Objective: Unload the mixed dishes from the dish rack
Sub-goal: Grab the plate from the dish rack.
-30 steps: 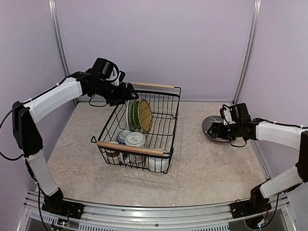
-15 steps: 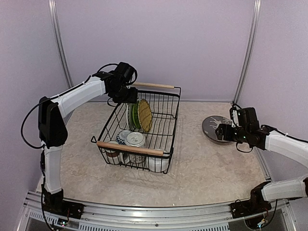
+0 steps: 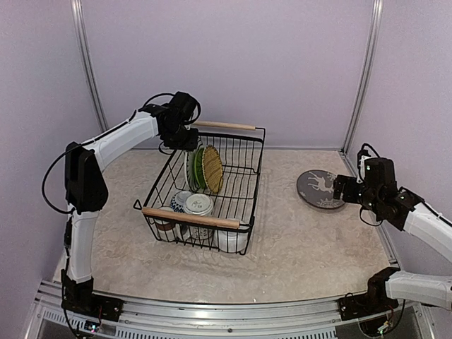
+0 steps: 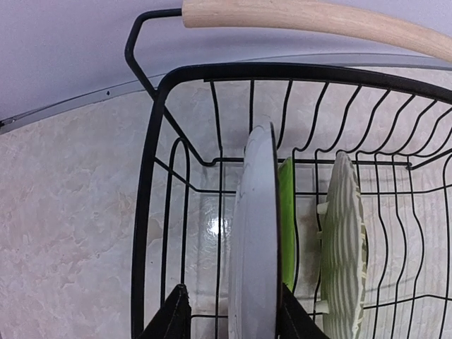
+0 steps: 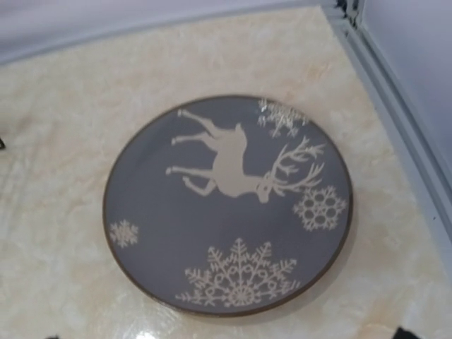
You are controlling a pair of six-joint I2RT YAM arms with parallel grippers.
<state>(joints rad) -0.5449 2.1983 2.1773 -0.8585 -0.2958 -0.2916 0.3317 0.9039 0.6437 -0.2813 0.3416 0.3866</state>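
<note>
We note dish rack mid-table. Near end, behind near wooden handle: mugs and patterned bowl packed together. Right of rack: grey reindeer plate flat on table, right gripper just beside it, fingers parted, holding nothing. Far end: white plate, lime green plate, striped plate upright on edge. Left gripper above, fingers spread either side of white plate rim; contact unclear.

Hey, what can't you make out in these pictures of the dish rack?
- Top view: the near wooden handle and dish rack wires partly cover the near-end dishes.
- Left wrist view: the white plate is edge-on, its face unseen.
- Left wrist view: the bottom edge cuts off the left gripper except its fingertips.
</note>
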